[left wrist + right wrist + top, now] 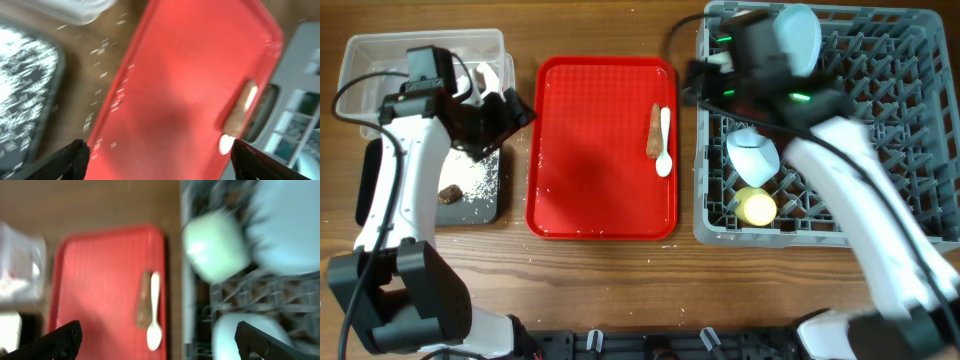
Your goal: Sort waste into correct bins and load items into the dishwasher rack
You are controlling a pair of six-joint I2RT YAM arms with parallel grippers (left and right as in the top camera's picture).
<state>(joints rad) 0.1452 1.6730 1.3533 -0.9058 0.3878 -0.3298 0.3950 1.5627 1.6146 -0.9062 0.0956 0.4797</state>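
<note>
An orange-brown stick [653, 130] and a white spoon [664, 143] lie side by side on the right of the red tray [590, 170]; both also show in the right wrist view, the stick [144, 300] beside the spoon [154, 311]. The black tray [480, 190] holds rice grains and a brown lump [449, 194]. The clear tub [380, 55] stands behind it. The grey rack [880, 120] holds a plate [800, 35], a bowl [752, 152] and a yellow cup [756, 207]. My left gripper [515, 110] is open and empty over the red tray's left edge. My right gripper [695, 80] is open and empty over the rack's left edge.
Loose rice grains lie on the wooden table [100, 75] between the black tray [25, 90] and the red tray [190, 75]. The right arm reaches across the rack's front half. The rack wall [187, 310] stands just right of the red tray [100, 280].
</note>
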